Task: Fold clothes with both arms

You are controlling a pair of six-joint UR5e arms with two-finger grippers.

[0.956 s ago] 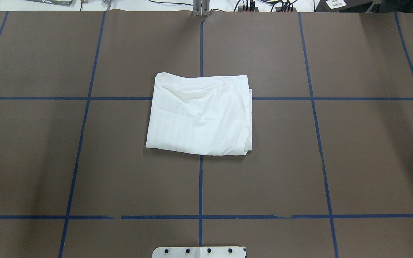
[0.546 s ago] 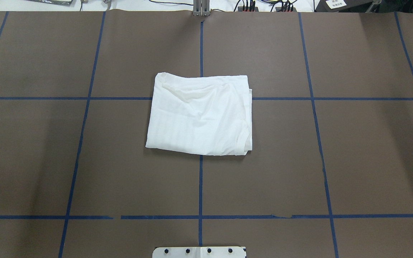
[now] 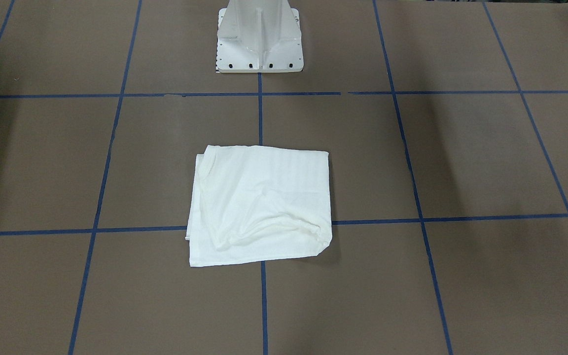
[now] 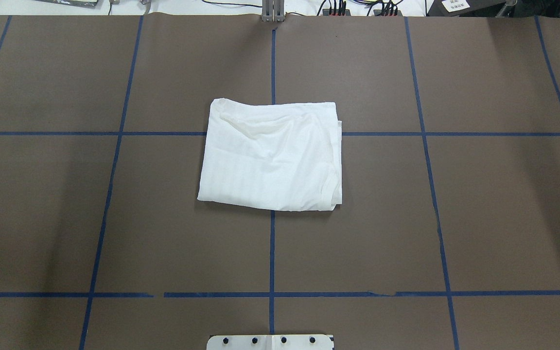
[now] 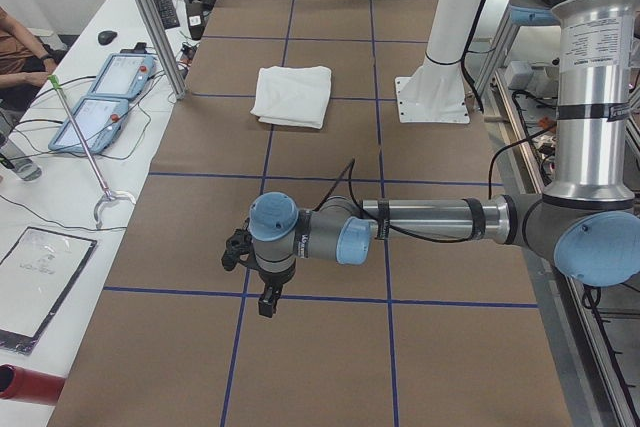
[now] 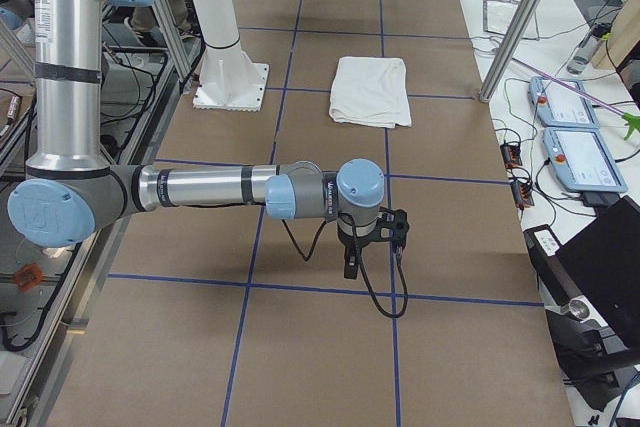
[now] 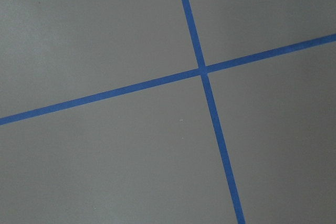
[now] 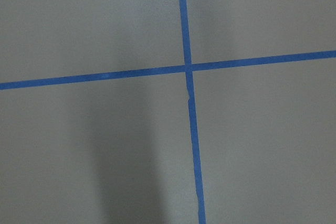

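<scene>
The clothes, one white shirt (image 4: 270, 155) folded into a rough rectangle, lie flat at the middle of the brown table, also seen from the front (image 3: 262, 204) and from both ends (image 5: 292, 95) (image 6: 372, 90). Neither arm reaches into the overhead or front views. The left arm stretches low over the table's left end, its black gripper (image 5: 265, 302) pointing down far from the shirt. The right gripper (image 6: 350, 269) hangs likewise at the right end. I cannot tell whether either is open or shut. Both wrist views show only bare table with crossing blue tape.
The white pedestal base (image 3: 259, 39) stands at the robot's edge of the table. Blue tape lines (image 4: 272, 253) grid the brown cover. A side bench holds two tablets (image 5: 100, 97), cables and a metal post (image 5: 150, 17); a person's arm (image 5: 20, 47) rests there.
</scene>
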